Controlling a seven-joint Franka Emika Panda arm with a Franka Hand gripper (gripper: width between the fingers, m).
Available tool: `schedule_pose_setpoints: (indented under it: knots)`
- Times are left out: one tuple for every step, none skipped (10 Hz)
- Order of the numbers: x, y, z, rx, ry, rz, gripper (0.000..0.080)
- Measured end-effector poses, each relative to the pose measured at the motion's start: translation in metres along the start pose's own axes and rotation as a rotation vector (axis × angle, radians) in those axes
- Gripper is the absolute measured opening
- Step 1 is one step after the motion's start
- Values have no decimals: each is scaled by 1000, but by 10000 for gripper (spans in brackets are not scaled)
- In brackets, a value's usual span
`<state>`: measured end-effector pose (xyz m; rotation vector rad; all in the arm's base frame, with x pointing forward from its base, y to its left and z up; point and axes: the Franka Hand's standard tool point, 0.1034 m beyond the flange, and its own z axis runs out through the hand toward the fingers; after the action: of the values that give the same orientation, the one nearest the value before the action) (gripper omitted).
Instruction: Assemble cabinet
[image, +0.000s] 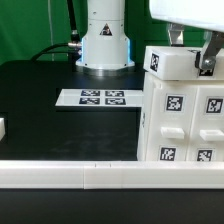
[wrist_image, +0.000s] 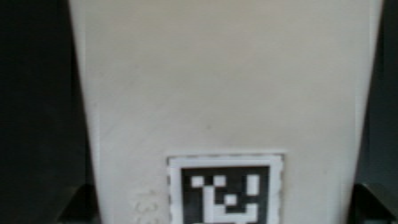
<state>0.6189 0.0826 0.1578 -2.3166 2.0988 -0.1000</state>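
Observation:
The cabinet (image: 185, 120) is the large white box with several black-and-white tags at the exterior view's right. A smaller white part with a tag (image: 168, 62) lies on top of it. My gripper (image: 192, 52) comes down from the upper right with a finger on each side of that part and is shut on it. In the wrist view the same white part (wrist_image: 214, 90) fills the picture, with its tag (wrist_image: 226, 188) near my gripper (wrist_image: 222, 212). Dark fingertips (wrist_image: 71, 208) show at its edges.
The marker board (image: 100, 98) lies flat on the black table in front of the white robot base (image: 105, 45). A long white rail (image: 70, 176) runs along the near edge. A small white block (image: 2, 128) sits at the exterior view's far left.

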Motion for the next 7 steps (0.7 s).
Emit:
schedule_pose_setpoints:
  knots:
    - [0,1,0,11,2,135,563]
    - [0,1,0,18,-3,246,563]
    - [-1,0,-1,23,-8,277,563]
    - [-1,-2,-1,38,-19,340,563]
    - [-1,-1,-1,40,-35,365,563]
    - [-1,-2,-1,40,-49,395,563]
    - [-7,-1,0,35,-71,419,609]
